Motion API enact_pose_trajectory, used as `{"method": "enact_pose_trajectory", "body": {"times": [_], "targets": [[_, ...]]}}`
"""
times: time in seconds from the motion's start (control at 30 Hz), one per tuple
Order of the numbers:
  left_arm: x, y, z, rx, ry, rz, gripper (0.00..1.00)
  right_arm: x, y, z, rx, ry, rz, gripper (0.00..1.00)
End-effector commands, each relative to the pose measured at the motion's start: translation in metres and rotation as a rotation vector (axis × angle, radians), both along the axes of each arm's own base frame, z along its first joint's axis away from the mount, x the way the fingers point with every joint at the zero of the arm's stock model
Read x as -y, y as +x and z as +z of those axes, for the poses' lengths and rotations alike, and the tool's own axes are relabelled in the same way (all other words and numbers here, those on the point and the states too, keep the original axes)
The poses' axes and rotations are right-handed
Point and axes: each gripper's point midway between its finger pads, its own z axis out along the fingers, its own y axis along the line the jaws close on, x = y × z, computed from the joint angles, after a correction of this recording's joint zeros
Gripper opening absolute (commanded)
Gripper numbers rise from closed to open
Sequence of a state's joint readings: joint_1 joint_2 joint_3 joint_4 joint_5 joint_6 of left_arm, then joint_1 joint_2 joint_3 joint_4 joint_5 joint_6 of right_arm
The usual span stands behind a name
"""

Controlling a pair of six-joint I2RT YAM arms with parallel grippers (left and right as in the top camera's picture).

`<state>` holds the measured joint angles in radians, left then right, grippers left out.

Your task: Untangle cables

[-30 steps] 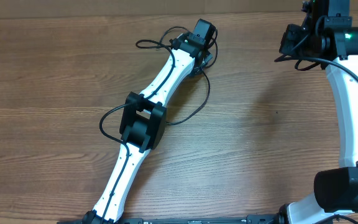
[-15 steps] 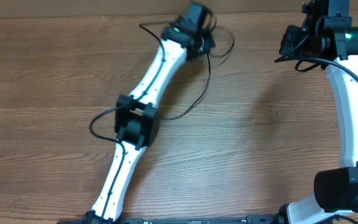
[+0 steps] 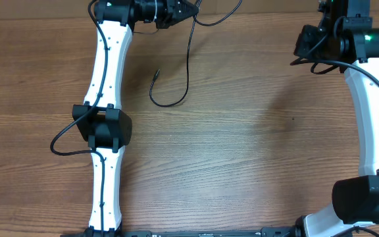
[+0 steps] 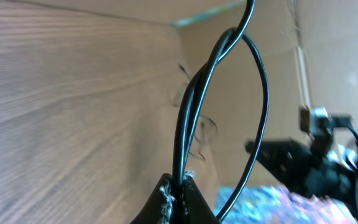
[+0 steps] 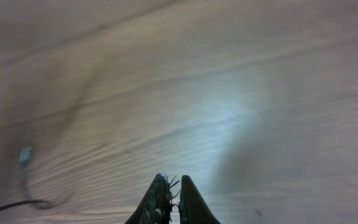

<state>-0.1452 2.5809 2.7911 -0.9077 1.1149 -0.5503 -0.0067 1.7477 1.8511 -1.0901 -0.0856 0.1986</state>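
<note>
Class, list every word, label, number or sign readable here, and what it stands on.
None can be read. The white arm shells, the wooden table and the black cable show no print.
A colourful patch low in the left wrist view is too blurred to tell.

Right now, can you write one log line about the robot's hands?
left hand: shut on cable | cable: loose end on table | right hand: shut, holding nothing
</note>
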Motion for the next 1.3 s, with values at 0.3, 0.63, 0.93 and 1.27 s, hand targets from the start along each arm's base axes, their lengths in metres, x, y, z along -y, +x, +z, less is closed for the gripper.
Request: {"method": "enact_pose_trajectory", "body": {"times": [0.3,0.63,0.93,1.27], "targets": [[0.010,-0.019,0.021,0.083,-0.058,-0.111,0.04,-0.110,0.027,0.074,0.366,0.409,0.585,0.63],[0.010,-0.017,0.018,0.079,-0.042,-0.097,0.04,-0.161,0.038,0.059,0.372,0.366,0.632,0.63],[0.010,-0.020,0.017,0.064,-0.043,-0.103,0.04,-0.167,0.041,0.053,0.367,0.351,0.627,0.26],[0.011,-0.026,0.022,0.060,-0.074,-0.137,0.04,-0.142,0.061,0.046,0.379,0.228,0.496,0.80]]}}
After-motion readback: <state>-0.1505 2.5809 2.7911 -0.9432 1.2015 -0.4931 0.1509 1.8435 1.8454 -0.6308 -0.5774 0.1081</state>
